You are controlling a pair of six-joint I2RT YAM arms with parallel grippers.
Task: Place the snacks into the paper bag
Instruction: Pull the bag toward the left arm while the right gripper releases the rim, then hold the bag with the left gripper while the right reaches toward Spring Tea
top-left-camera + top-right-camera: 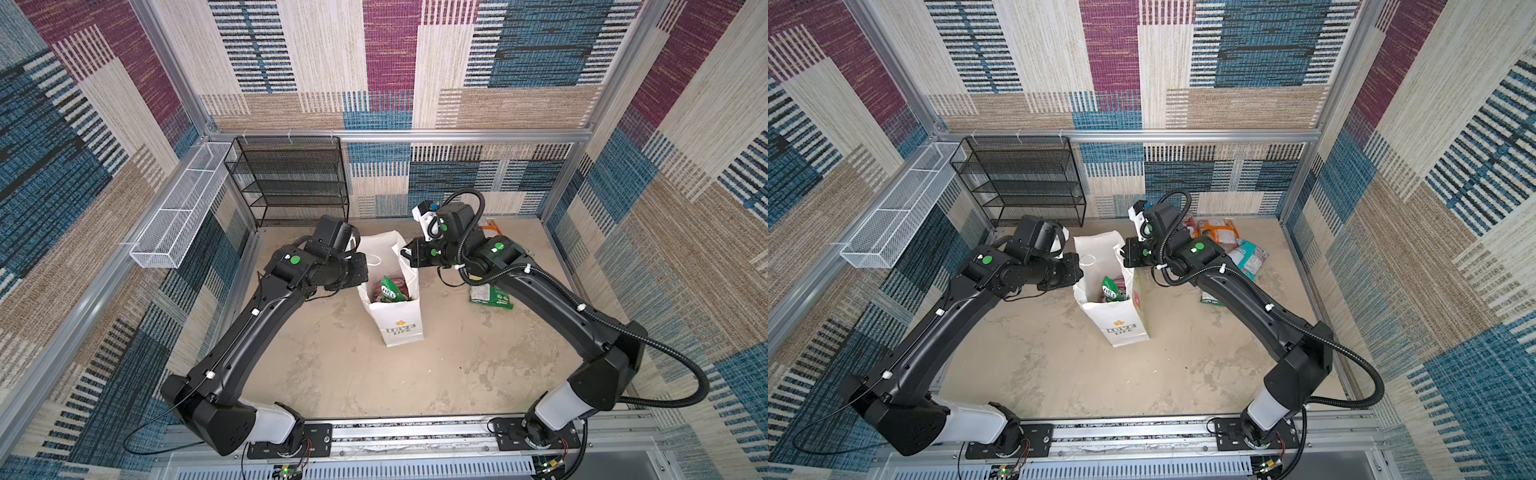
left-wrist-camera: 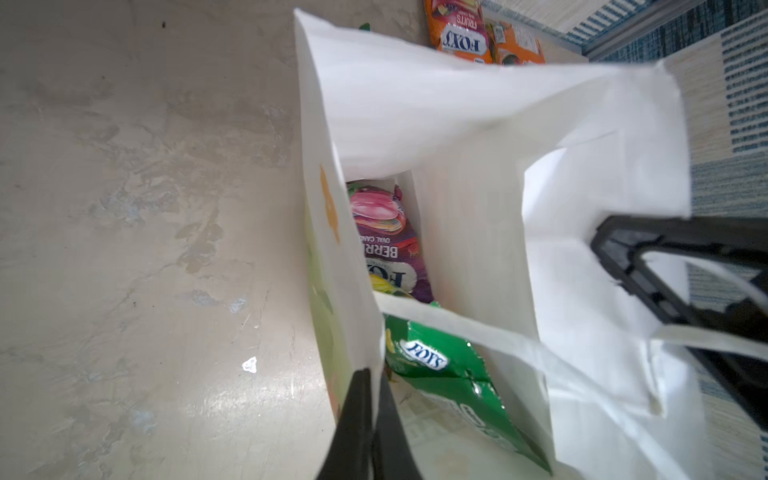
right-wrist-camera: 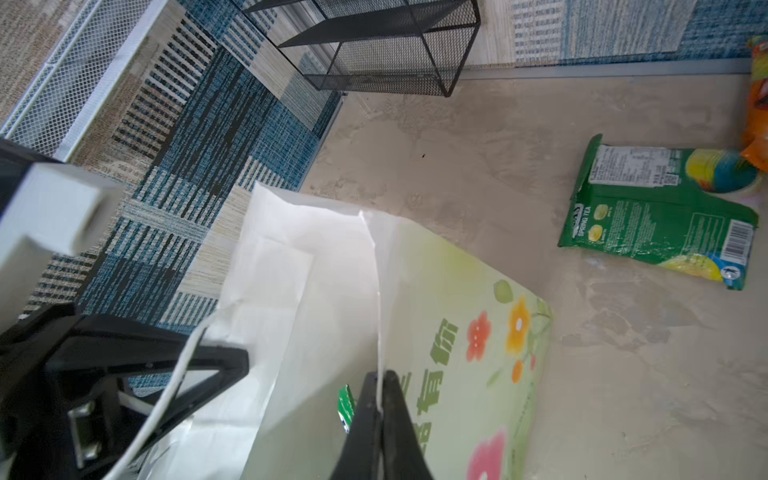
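The white paper bag (image 1: 401, 328) (image 1: 1121, 328) stands upright mid-floor with its mouth held wide. My left gripper (image 2: 374, 376) (image 1: 360, 270) is shut on the left rim of the mouth. On the right rim, above the green flowered side (image 3: 457, 299), my right gripper (image 3: 379, 376) (image 1: 405, 253) is also shut. Inside the bag lie a green FOX'S packet (image 2: 440, 365) (image 1: 392, 291) and a purple-pink berries packet (image 2: 390, 241). Other snacks lie on the floor to the right: a green packet (image 3: 656, 220) (image 1: 490, 297), orange packets (image 1: 1219, 232) (image 2: 461, 29) and a teal-white packet (image 1: 1250, 257).
A black mesh rack (image 1: 291, 178) stands against the back wall at the left. A white wire basket (image 1: 178, 216) hangs on the left wall. A white cord handle (image 2: 478, 332) droops across the bag's mouth. Patterned walls close in the beige floor.
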